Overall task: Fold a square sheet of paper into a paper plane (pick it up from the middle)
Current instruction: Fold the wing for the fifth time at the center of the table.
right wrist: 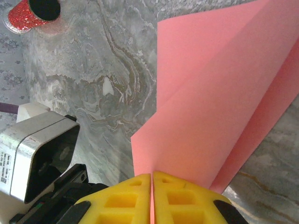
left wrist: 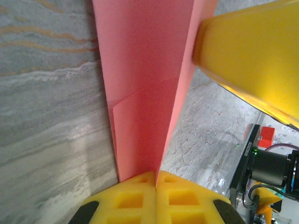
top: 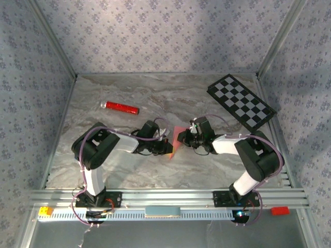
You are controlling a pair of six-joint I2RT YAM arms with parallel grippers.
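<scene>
Sheet of paper (top: 177, 138): pink and creased, held between the two arms at mid-surface. In the top view it is small and its folds cannot be read. Whether its lower edge touches the surface cannot be told.
Left fingers (left wrist: 135, 198): yellow, pressed together on one edge of the sheet; the pinched strip is hidden between them.
Right fingers (right wrist: 126, 200): yellow, closed on another edge of the same sheet. One of them shows large and blurred against the paper in the left wrist view.
Folds: the left wrist view shows a long crease and a smaller flap on one panel. The far end is cut off at the top of the frame.
Red cylinder (top: 120, 107): lies on the surface (top: 155, 93), well apart from the paper.
Checkerboard (top: 241, 102): flat at the far right.
</scene>
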